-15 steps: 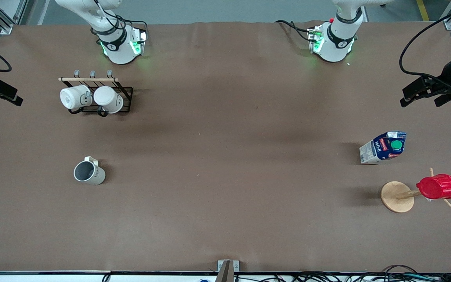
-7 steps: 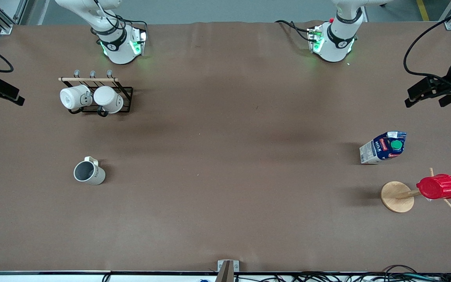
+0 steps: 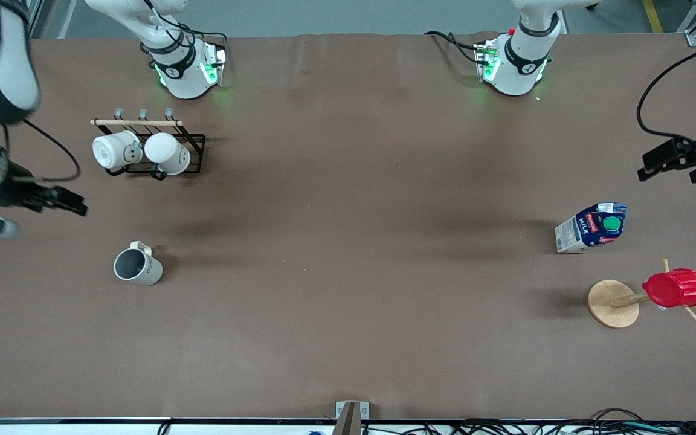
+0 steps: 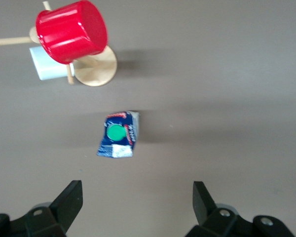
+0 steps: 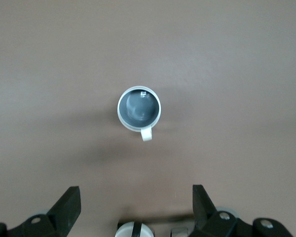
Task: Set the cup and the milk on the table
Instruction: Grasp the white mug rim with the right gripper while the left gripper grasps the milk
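brown matte tabletop (image 3: 348,272) carried the cup (image 3: 137,266) upright toward the right arm's end and the milk (image 3: 592,227) upright toward the left arm's end, just beside a wooden stand (image 3: 614,302) with a red cup (image 3: 676,288). the right claw (image 5: 136,205) hung wide open and empty above the cup. the left claw (image 4: 138,200) hung wide open and empty above the milk.

High front view (wrists straight down)
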`<state>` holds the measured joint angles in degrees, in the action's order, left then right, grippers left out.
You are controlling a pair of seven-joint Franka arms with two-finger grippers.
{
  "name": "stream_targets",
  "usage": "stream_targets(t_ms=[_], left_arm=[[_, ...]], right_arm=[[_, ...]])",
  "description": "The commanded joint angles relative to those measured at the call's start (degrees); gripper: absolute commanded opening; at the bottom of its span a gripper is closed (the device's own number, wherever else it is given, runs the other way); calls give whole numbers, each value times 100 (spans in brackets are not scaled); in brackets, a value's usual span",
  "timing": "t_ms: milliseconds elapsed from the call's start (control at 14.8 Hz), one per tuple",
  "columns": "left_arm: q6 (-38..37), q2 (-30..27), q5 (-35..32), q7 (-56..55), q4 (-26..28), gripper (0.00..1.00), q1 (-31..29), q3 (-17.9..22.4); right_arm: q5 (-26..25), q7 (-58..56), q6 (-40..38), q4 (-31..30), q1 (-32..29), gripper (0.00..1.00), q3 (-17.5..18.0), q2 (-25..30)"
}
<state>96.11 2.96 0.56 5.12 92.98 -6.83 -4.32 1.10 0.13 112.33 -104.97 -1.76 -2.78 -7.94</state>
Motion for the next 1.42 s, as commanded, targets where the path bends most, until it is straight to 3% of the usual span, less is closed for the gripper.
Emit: stream_targets(t_ms=[0, 271, 609, 812, 880, 1016, 1151, 1219, 1354], left_arm=[[415, 274, -188, 42, 175, 100, -73, -16], [1005, 836, -206, 16, 326, 100, -117, -16], [1542, 1347, -320, -20, 396, 100, -135, -7], [1857, 1330, -320, -28, 816, 99, -143, 19], [1963, 1321, -329, -20, 948, 99, -152, 28], [2060, 1295, -608, -28, 1125, 99, -292, 2], [2052, 1295, -759, -63, 1239, 99, -302, 2], [2061, 1286, -760, -64, 1301, 99, -302, 10], [2061, 1260, -760, -72, 1406, 99, -311, 2]], right_arm=[[-40, -223, 997, -523, -17, 100, 5, -417], [-48, -381, 2640, -1102, -17, 100, 5, -1034], [-48, -909, 3293, -1139, -123, 100, 5, -1455], [-48, -962, 3558, -1131, -158, 100, 5, -1632], [-48, -962, 3558, -1131, -158, 96, 5, -1632], [-48, -962, 3628, -1131, -149, 73, 5, -1728], [-48, -945, 3786, -1148, -149, 21, 5, -1808], [-40, -892, 3761, -1148, -140, 3, 5, -1808], [-40, -900, 3717, -1131, -149, 0, 5, -1808]])
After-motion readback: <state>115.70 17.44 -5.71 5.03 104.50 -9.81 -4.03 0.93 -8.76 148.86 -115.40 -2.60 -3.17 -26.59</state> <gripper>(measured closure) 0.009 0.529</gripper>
